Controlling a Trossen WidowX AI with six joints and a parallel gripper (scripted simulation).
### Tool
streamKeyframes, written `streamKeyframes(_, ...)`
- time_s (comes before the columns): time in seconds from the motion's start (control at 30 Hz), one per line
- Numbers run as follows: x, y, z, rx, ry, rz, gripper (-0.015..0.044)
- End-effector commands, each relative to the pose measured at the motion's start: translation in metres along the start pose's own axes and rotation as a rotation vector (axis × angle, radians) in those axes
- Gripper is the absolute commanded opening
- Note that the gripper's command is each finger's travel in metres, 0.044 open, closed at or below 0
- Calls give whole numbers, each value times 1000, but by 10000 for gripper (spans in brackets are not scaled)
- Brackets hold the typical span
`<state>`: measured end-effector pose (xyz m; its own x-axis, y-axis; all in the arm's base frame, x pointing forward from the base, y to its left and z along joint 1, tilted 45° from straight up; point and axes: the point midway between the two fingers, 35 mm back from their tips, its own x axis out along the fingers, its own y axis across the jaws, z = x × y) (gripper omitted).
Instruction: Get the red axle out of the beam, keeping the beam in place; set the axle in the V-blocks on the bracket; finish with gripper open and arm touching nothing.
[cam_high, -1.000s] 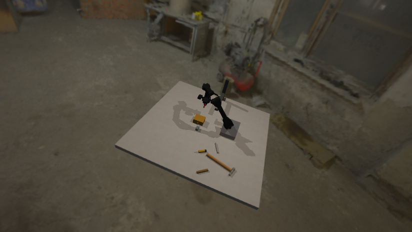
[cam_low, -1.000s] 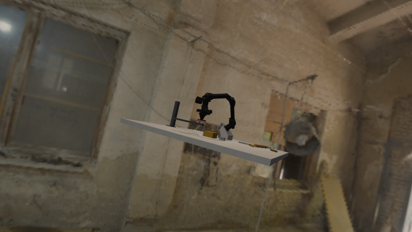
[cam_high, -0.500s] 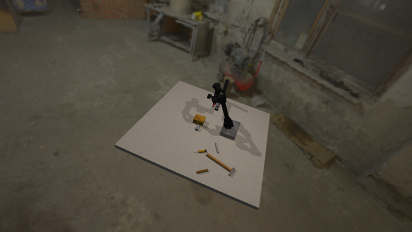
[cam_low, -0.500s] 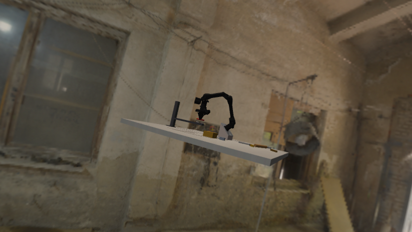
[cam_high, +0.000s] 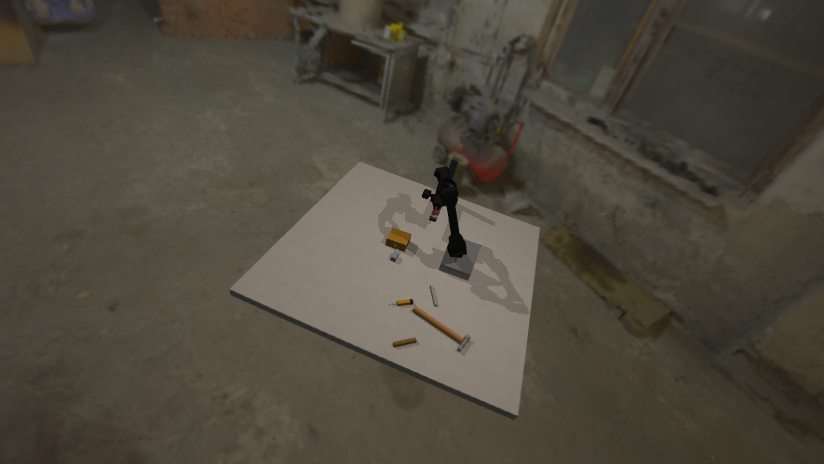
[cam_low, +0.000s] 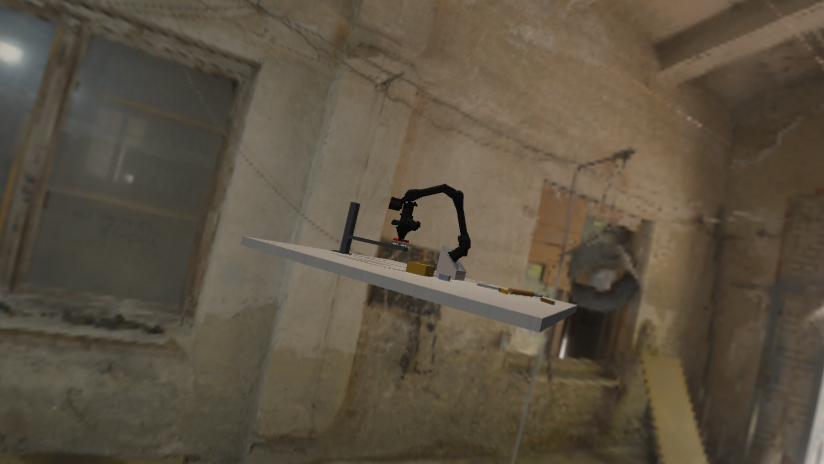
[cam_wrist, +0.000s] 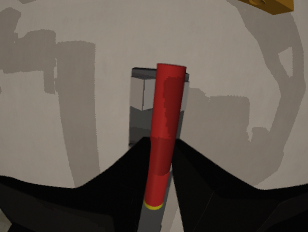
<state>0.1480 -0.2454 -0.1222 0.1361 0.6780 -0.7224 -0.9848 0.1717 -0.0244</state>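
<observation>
Bare, stained walls are surrounding the pale counter (cam_high: 322, 253) (cam_low: 392, 279); from the top, the black claw (cam_high: 436, 208) (cam_low: 401, 237) (cam_wrist: 161, 144) is hovering near the yellow block (cam_high: 398, 239) (cam_low: 420, 268). Outside, it's gripping the red axle (cam_high: 435, 209) (cam_low: 400, 239) (cam_wrist: 167, 115) just above the bracket (cam_low: 349, 227) (cam_wrist: 141, 122)'s arm. At the wrist, 2 fingers are pinching the axle over the V-blocks (cam_wrist: 142, 93).

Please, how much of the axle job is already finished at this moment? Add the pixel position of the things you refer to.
Already done: the red axle (cam_low: 400, 239) (cam_wrist: 166, 115) is out of the orange beam (cam_high: 398, 239) (cam_low: 420, 268), which sits upright on the table.
In hand: the shut gripper (cam_wrist: 161, 144) holds the axle above the bracket (cam_low: 347, 227).
Left: lower it into the V-blocks (cam_wrist: 142, 93), open the gripper, and move the arm away.
</observation>
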Motion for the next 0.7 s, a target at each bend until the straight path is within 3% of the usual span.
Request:
streamKeyframes(0.0, 4, 1, -1, -6, 1, 3, 0)
streamKeyframes(0.33, 18, 2, 0, -9, 1, 2, 0)
streamKeyframes(0.67, 15, 2, 0, -10, 1, 7, 263)
